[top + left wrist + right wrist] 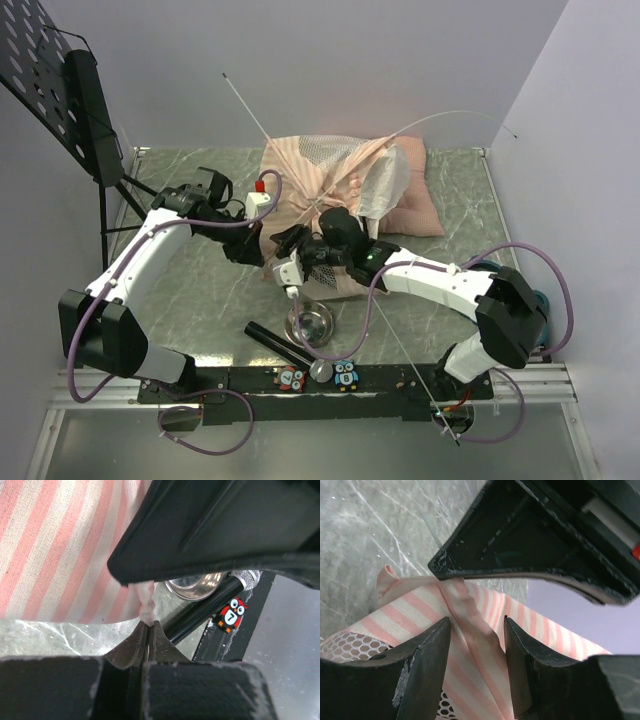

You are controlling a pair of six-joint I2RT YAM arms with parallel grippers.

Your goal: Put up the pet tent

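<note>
Left gripper jaws pinched on tent tab; right gripper jaws apart, straddling fabric fold. Tent slumped mid table. Advice: keep tab taut, close right squarely before lifting.

I read one number: a 7 on the belly of the red owl sticker, stuck on the black rail at the near table edge. The blue owl sticker just right of it has a digit too, too small to read.
</note>
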